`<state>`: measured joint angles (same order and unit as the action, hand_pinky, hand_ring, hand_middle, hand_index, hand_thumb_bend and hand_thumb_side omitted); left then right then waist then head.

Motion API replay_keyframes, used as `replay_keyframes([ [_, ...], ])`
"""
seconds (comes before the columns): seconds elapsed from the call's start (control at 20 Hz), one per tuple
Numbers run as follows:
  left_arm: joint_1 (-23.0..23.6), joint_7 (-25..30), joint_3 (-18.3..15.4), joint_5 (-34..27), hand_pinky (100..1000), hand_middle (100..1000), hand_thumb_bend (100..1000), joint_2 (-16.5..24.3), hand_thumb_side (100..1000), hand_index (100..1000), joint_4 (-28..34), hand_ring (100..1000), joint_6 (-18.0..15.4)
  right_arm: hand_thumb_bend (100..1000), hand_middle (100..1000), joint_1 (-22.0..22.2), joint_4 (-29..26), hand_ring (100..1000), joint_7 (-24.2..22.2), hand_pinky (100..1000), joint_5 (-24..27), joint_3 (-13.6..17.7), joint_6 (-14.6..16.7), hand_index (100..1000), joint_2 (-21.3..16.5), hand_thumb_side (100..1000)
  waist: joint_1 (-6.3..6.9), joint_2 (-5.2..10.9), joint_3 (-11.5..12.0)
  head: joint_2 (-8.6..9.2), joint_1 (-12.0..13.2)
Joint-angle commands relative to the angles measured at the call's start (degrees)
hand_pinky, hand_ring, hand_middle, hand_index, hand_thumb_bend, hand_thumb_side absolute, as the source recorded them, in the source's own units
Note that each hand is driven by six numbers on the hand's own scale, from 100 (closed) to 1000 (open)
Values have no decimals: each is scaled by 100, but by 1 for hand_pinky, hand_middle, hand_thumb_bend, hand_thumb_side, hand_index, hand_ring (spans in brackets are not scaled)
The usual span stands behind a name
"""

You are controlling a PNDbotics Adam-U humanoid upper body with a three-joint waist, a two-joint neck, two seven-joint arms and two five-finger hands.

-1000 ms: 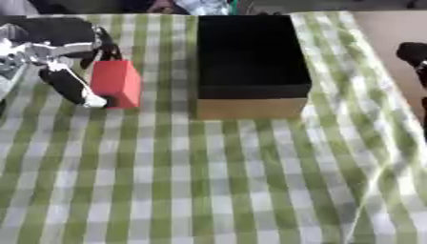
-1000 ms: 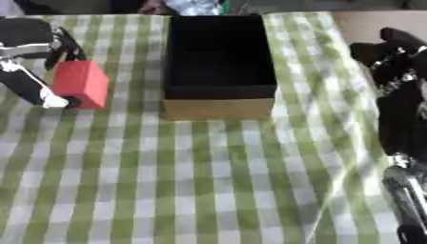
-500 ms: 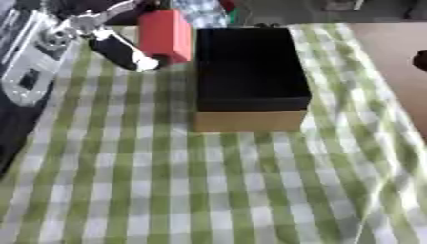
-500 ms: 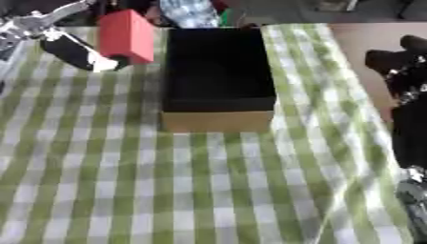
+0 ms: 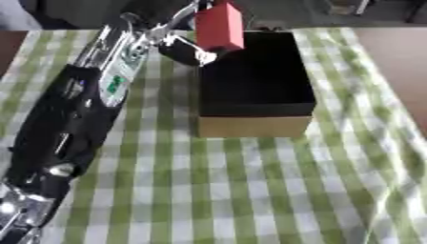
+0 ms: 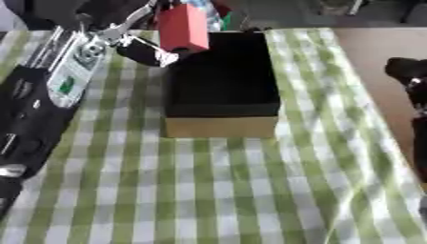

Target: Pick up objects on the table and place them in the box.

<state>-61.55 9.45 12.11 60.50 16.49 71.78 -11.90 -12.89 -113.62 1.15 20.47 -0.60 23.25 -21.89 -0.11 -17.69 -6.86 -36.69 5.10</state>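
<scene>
Nearest to us lies the green and white checked tablecloth [image 5: 250, 190], which covers the table and wrinkles toward its right edge, where a brown surface [image 5: 400, 71] shows beside it. Along the left side we see our left arm [image 5: 75, 124], black with a silver section bearing a small green mark, stretching from the lower left corner up toward the far end of the table. At the right edge of the right eye view a dark part of our right arm or hand [image 6: 410, 78] shows beyond the cloth, and we cannot tell how its fingers are set. In the middle of the cloth stands the box [image 5: 254, 126], open at the top, black inside with a tan front wall facing us. Farther on, our left hand [image 5: 185, 45] holds the red block [image 5: 220, 26] upright, fingers closed on its lower left side, and the block hangs over the far left corner of the box, above its rim and not inside it. Behind the table the room is dark and blurred, with something like a pale checked cloth just past the block
</scene>
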Motion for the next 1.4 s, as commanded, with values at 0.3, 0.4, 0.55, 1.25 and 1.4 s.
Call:
replay_keyframes([
  [0.3, -151, -459, 4, 62, 618, 366, 100, -110, 264, 535, -164, 385, -73, 100, 593, -143, -98, 761, -74, 834, 191, 2, -87, 811, 2, 866, -84, 23, -117, 3, 117],
  [0.4, -152, -480, 20, 147, 621, 406, 100, -137, 253, 586, -244, 419, -73, 100, 592, -154, -98, 762, -91, 835, 206, -8, -107, 810, 14, 866, -86, 19, -126, 10, 134],
  [0.55, -167, -531, 22, 257, 622, 432, 100, -192, 290, 617, -368, 443, -136, 100, 592, -186, -98, 762, -122, 835, 234, -32, -144, 810, 45, 867, -94, 14, -146, 15, 167],
  [1.25, -46, -867, 56, 1460, 766, 1000, 864, -302, 836, 1000, -817, 966, -792, 100, 592, -169, -98, 763, -91, 836, 273, -1, -185, 809, 94, 870, -80, 25, -158, -4, 147],
  [1.4, -19, -1143, 48, 1358, 765, 966, 834, -310, 782, 1000, -771, 944, -749, 100, 591, -158, -98, 763, -87, 836, 270, 0, -187, 809, 93, 870, -80, 33, -143, -17, 138],
])
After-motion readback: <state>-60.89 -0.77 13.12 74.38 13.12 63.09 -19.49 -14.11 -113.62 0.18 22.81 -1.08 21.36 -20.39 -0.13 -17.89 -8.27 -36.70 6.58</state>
